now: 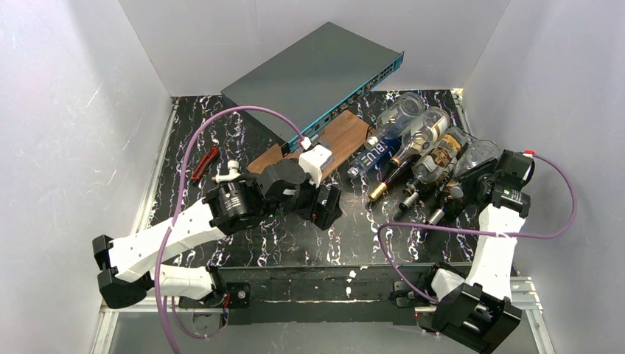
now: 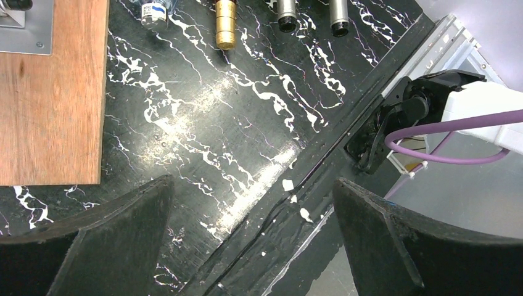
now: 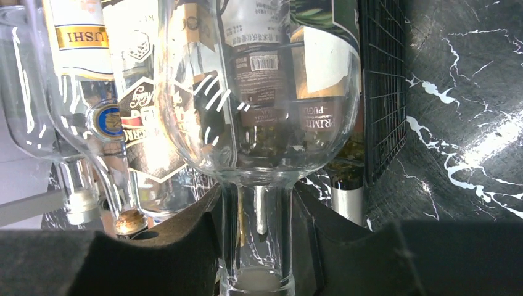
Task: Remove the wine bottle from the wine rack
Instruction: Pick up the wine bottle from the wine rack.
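found right gripper (image 3: 256, 213) pinched on the neck of a clear wine bottle (image 3: 259, 123), dark pads (image 3: 185, 246) tight against the glass on both sides. noted bottle lying neck toward the gripper, packed among other bottles (image 3: 139, 117), just beside the grid end of the wine rack (image 3: 382, 92). logged left gripper (image 2: 251, 191) spread wide, holding nothing, above the marbled table (image 2: 216, 123) near the wooden board (image 2: 49, 111).

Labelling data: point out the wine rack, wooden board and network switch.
wine rack (image 3: 382, 92), right wrist view, grid end
wooden board (image 2: 49, 92), left wrist view, top face
network switch (image 1: 309, 66), top external view, grey lid
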Controlling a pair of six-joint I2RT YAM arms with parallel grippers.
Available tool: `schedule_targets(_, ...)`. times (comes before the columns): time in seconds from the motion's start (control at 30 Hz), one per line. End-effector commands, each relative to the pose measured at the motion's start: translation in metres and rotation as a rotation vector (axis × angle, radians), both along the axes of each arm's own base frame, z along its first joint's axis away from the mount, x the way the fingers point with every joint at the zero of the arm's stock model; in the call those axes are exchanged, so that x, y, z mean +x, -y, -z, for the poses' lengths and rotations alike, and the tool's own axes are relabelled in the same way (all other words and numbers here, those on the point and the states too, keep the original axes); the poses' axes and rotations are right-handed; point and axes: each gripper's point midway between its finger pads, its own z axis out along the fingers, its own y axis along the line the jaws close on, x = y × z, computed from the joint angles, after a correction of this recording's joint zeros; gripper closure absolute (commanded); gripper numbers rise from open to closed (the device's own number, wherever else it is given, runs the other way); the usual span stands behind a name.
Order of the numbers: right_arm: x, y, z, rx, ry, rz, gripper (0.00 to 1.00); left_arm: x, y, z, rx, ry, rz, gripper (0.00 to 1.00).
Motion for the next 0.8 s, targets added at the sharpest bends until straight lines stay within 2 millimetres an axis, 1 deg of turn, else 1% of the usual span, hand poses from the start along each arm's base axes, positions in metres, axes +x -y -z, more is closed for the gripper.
schedule_targets(0.0,0.006,0.012,-0.057,-0.076,0.144,0.058,0.99,-0.002,-0.007,-0.014,-0.028,0.025,-0.007,0.01)
schedule_targets(0.1,0.005,0.014,-0.069,-0.097,0.173,0.073,0.99,-0.002,-0.008,-0.014,-0.031,0.026,-0.008,0.01)
schedule_targets(0.3,0.001,0.018,-0.08,-0.122,0.198,0.096,0.99,-0.004,-0.009,-0.014,-0.037,0.026,-0.003,0.01)
schedule_targets(0.5,0.002,0.02,-0.109,-0.165,0.28,0.104,0.99,-0.004,-0.01,-0.016,-0.047,0.03,-0.003,0.01)
schedule_targets(0.67,0.0,0.019,-0.123,-0.181,0.316,0.105,0.99,-0.005,-0.01,-0.016,-0.051,0.029,0.003,0.01)
schedule_targets(0.77,-0.003,0.023,-0.132,-0.208,0.336,0.127,0.99,-0.006,-0.01,-0.017,-0.055,0.03,0.004,0.01)
